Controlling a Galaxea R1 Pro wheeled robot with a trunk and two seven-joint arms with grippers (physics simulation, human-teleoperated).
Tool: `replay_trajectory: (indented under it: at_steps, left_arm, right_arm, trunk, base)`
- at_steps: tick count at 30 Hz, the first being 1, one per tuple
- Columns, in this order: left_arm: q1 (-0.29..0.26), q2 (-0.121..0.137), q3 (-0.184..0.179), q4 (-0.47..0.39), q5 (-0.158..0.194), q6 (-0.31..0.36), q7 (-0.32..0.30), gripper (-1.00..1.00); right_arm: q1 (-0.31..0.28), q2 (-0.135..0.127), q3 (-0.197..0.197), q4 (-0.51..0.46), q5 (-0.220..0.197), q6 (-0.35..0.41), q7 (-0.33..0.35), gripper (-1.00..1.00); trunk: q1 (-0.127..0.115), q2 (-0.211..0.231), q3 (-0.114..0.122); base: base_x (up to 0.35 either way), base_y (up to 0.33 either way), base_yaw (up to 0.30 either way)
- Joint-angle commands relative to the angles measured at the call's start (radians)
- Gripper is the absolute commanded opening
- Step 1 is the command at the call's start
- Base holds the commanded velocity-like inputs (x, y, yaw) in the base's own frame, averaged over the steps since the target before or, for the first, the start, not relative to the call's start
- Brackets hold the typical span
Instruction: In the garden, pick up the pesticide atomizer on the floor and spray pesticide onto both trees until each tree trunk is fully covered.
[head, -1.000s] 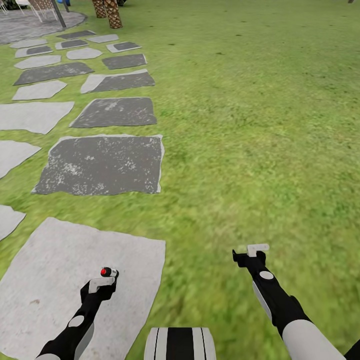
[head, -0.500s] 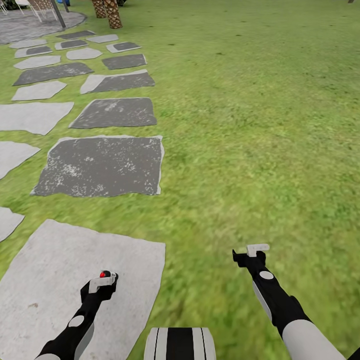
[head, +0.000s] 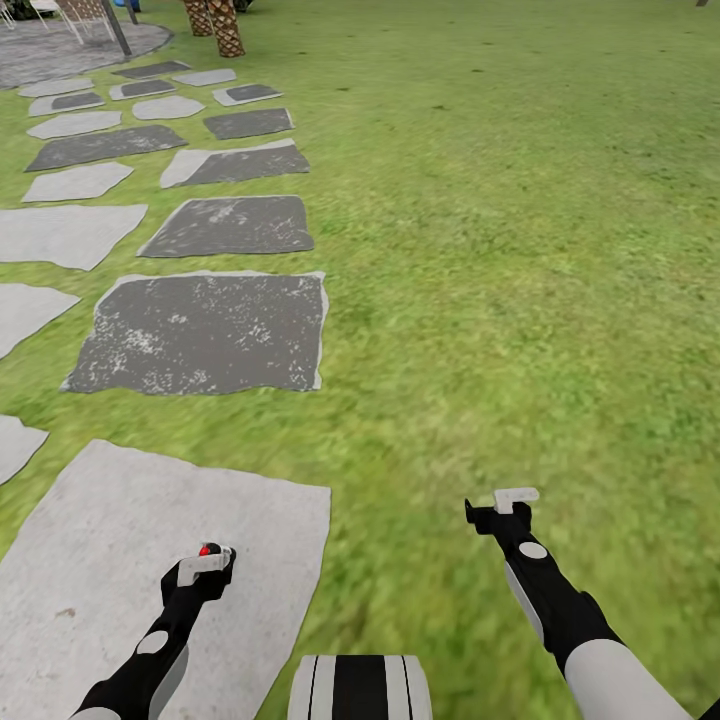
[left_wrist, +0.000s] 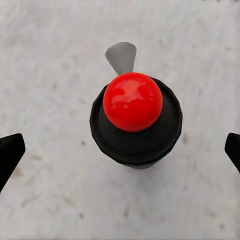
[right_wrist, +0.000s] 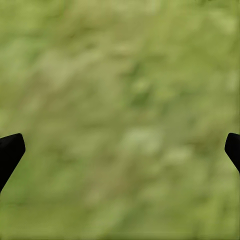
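Note:
The pesticide atomizer (head: 209, 550) stands upright on a pale stone slab (head: 110, 540) at the lower left; its red top peeks out just beyond my left gripper (head: 203, 565). The left wrist view looks straight down on the atomizer (left_wrist: 135, 120), a black round body with a red ball and a grey nozzle. There my left gripper (left_wrist: 121, 150) is open, with its black fingertips (left_wrist: 11, 152) wide apart on either side and not touching it. My right gripper (head: 515, 497) hangs open over the grass floor (head: 520, 300), with blurred green between its tips (right_wrist: 120, 150). The trees and their trunks are partly in view.
Grey and dark stepping stones (head: 205, 330) run up the left toward a paved patch (head: 70, 45). Two scaly palm trunks (head: 225, 25) and a thin pole (head: 117, 30) stand at the far top left. Open lawn spreads to the right.
My left gripper has sunk slightly toward the atomizer, so less of the red top shows past it. The right arm has stayed still.

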Motion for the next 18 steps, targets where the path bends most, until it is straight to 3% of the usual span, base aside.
replay_trajectory:
  at_steps: [1, 18]
  left_arm:
    - [0.0, 0.0, 0.0, 0.0, 0.0, 0.0, 0.0, 1.0]
    - [0.0, 0.0, 0.0, 0.0, 0.0, 0.0, 0.0, 1.0]
  right_arm:
    - [0.0, 0.0, 0.0, 0.0, 0.0, 0.0, 0.0, 1.0]
    - [0.0, 0.001, 0.0, 0.0, 0.0, 0.0, 0.0, 1.0]
  trunk:
    - [0.0, 0.0, 0.0]
    - [0.001, -0.001, -0.017]
  base:
    - [0.002, 0.0, 0.0]
    - [0.0, 0.0, 0.0]
